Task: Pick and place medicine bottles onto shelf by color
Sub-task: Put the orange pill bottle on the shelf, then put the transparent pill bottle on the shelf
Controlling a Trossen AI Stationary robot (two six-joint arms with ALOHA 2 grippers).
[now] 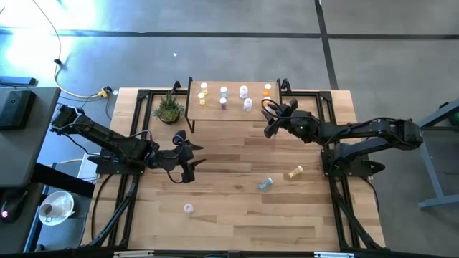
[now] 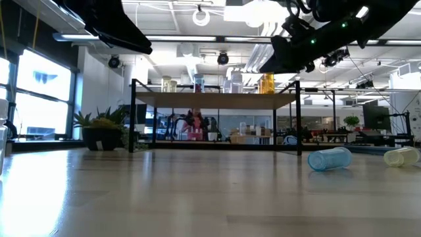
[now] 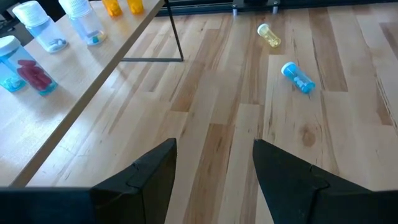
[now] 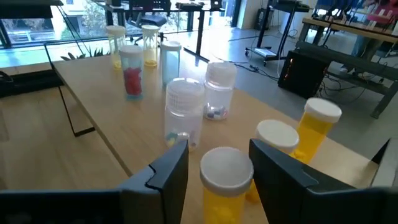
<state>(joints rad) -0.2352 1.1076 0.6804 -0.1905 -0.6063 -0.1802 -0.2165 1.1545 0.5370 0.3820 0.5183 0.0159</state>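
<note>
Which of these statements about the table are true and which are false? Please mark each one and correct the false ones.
1. Two bottles lie on their sides on the table: true, a blue bottle and a yellow bottle.
2. The shelf is bare: false, several bottles stand on it.
3. The right gripper is at the shelf with an orange bottle between its fingers: true, with its jaws parted around the white cap.
4. The left gripper holds a bottle: false, it is open with nothing in it, over the table.
5. The potted plant stands on the shelf: false, it stands on the table beside it.
</note>
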